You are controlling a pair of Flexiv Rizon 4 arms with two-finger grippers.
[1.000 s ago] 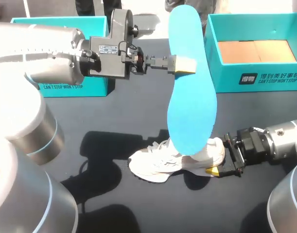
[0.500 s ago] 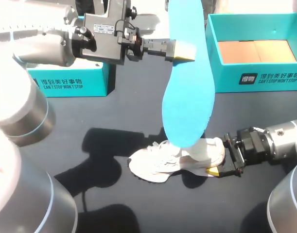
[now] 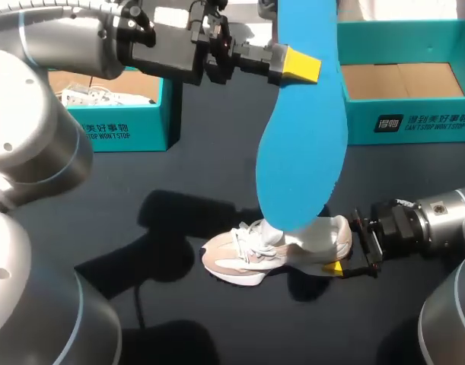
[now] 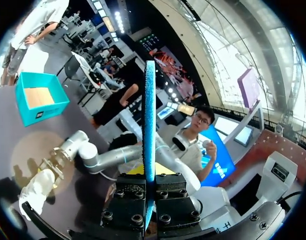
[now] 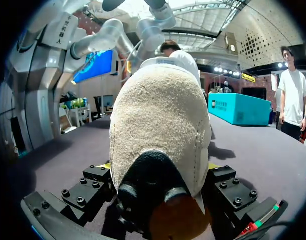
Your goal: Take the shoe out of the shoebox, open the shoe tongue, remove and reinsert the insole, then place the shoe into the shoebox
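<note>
Dark table (image 3: 179, 175), left pincer (image 3: 297, 65) clamping insole (image 3: 300, 152), top cut off, right pincer (image 3: 340, 245) clamping shoe (image 3: 240, 255)

insole (image 3: 300, 152) top cut off, shoe (image 3: 240, 258) partly obsc.

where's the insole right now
In the head view the blue insole hangs upright mid-table, gripped near its top by the left gripper, its lower end over the white shoe that the right gripper holds by the heel.
</note>
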